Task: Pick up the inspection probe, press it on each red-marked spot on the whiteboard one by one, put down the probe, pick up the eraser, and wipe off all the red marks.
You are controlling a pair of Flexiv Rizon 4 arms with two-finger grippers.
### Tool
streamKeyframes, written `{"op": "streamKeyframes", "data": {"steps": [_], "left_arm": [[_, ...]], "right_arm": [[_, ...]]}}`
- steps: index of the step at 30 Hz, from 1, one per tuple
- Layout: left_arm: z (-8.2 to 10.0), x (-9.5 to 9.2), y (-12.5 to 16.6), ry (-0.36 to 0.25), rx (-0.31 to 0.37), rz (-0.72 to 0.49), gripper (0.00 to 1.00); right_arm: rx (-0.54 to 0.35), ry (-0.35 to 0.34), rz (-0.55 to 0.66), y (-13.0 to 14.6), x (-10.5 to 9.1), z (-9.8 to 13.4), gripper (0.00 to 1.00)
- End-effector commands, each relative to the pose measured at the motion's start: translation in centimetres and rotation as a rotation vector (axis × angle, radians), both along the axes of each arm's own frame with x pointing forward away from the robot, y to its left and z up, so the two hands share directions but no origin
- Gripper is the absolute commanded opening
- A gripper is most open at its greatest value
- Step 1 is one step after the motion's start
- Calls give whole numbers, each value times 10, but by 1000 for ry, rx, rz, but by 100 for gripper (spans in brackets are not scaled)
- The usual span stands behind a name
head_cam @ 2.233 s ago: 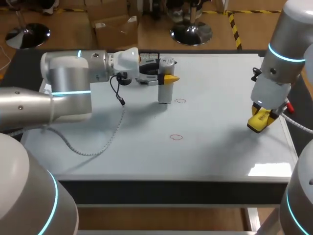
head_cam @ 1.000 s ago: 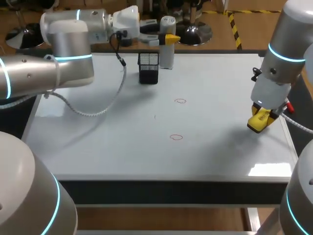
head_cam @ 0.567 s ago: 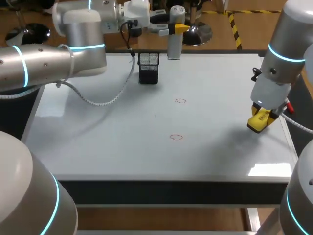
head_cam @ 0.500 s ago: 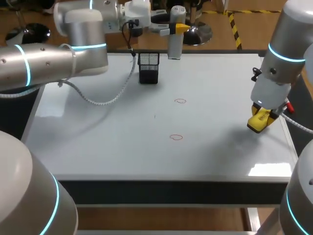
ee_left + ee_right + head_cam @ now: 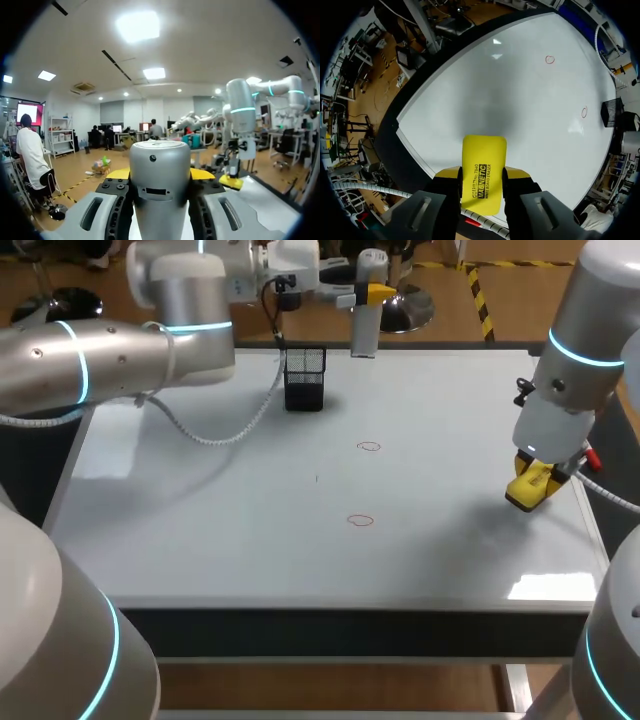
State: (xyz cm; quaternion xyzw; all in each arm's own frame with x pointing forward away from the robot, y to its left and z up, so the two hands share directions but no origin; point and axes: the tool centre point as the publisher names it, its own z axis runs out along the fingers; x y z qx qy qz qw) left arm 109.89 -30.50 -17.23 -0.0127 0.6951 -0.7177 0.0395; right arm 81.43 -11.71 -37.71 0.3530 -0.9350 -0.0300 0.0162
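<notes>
Lifting the probe (image 5: 366, 325) in the left gripper (image 5: 367, 290) up off the whiteboard (image 5: 200, 540), away from the spot just beside the far red mark (image 5: 370, 447). Carrying it back past the board's far edge and high above it, then drifting it rightward. Swinging the left arm (image 5: 120, 350) up and back along with it, uncovering the black mesh holder (image 5: 304, 378) near the far edge. Dragging the cable (image 5: 215, 435) further back across the board.

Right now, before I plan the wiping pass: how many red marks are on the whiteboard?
2. One red mark lies near the middle of the whiteboard; the other red mark lies nearer the front edge. Another could be hidden behind the right arm.
</notes>
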Motion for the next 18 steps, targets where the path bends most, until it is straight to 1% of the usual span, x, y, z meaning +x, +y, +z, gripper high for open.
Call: {"op": "streamKeyframes", "data": {"steps": [1, 16, 18], "left_arm": [[0, 4, 0, 2, 0, -9, 0], [0, 4, 0, 2, 0, -9, 0], [0, 4, 0, 2, 0, -9, 0]], "right_arm": [[-3, 0, 1, 0, 0, 0, 0], [-3, 0, 1, 0, 0, 0, 0], [-7, 6, 54, 9, 14, 3, 0]]}}
